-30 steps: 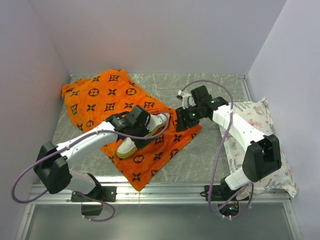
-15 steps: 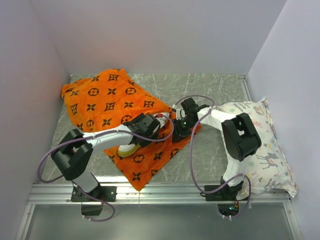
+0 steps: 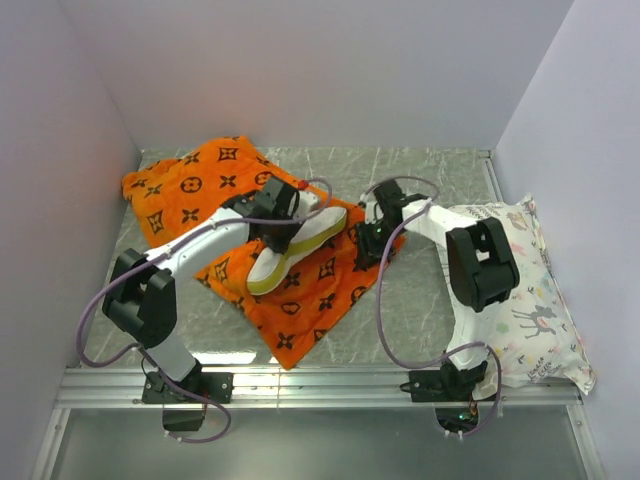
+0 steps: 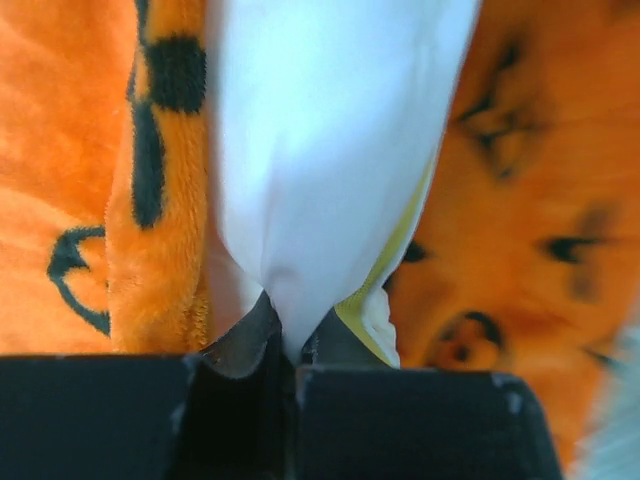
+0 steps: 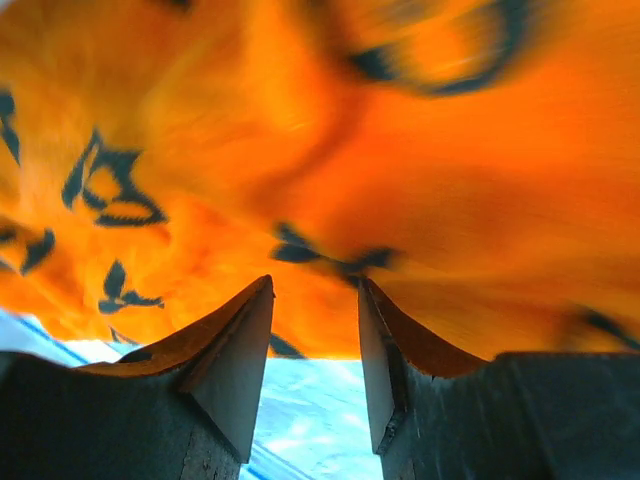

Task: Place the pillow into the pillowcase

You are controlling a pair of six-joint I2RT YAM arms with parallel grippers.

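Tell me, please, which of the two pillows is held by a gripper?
The plain white pillow with the yellow edge, pinched by the left gripper; the deer-printed pillow lies untouched.

Likely lab test cell: plain white walls [image 3: 300, 70], metal-railed table [image 3: 420, 300], bolted arms

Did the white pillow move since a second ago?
Yes. The pillow, pinched by the left gripper, has swung up toward the back wall; its far end now reaches nearer the right gripper over the pillowcase.
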